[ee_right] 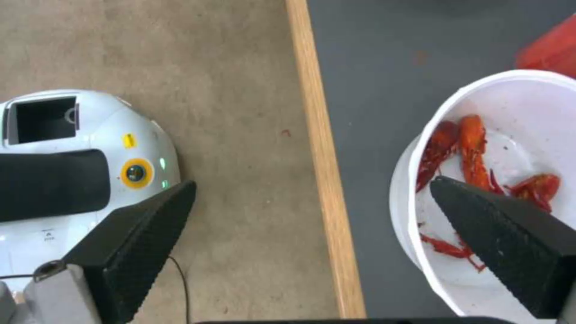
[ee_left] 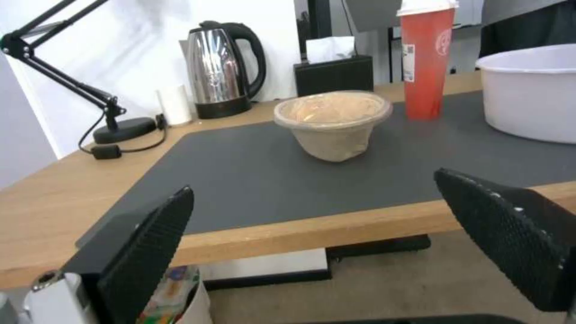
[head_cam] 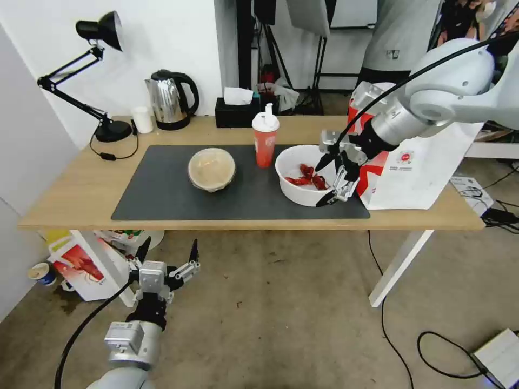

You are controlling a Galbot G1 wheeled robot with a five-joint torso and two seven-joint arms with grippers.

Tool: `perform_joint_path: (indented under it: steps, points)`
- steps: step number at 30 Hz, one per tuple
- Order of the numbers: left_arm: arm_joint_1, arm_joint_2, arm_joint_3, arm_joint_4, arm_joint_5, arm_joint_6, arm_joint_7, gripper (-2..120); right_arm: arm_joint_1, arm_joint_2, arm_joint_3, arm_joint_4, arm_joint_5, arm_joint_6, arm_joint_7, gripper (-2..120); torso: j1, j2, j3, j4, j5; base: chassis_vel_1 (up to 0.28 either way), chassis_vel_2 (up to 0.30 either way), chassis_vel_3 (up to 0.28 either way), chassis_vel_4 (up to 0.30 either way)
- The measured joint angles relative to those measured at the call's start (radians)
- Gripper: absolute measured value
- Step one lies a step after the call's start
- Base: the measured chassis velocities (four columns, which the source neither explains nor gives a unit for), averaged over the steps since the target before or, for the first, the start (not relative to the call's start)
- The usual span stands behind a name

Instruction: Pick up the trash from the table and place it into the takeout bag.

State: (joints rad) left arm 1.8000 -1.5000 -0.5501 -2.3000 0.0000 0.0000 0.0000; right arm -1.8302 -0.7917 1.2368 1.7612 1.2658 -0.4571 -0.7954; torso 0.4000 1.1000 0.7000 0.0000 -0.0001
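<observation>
On the table, a dark grey mat carries the trash: a beige clear-lidded bowl, a red drink cup and a wide white bowl with red crayfish shells. My right gripper hangs open over the white bowl's right rim, one finger above the shells. The white takeout bag stands just right of it at the table's end. My left gripper is open and holds nothing, low in front of the table's front edge.
A black desk lamp, a steel kettle, a small white cup and a black tissue box line the table's back. A smaller red-and-white bag sits on the floor under the left end. Cables and a white box lie at the right.
</observation>
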Motion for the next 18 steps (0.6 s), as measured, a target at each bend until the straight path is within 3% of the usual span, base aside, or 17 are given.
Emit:
perform_joint_path:
  steps: [18]
  points:
    - [0.0, 0.0, 0.0, 0.0, 0.0, 0.0, 0.0, 100, -0.052, 0.012, 0.016, -0.046, -0.041, -0.001, -0.013, 100, 0.0, 0.0, 0.0, 0.0, 0.0001, 0.0, 0.0, 0.0, 0.0]
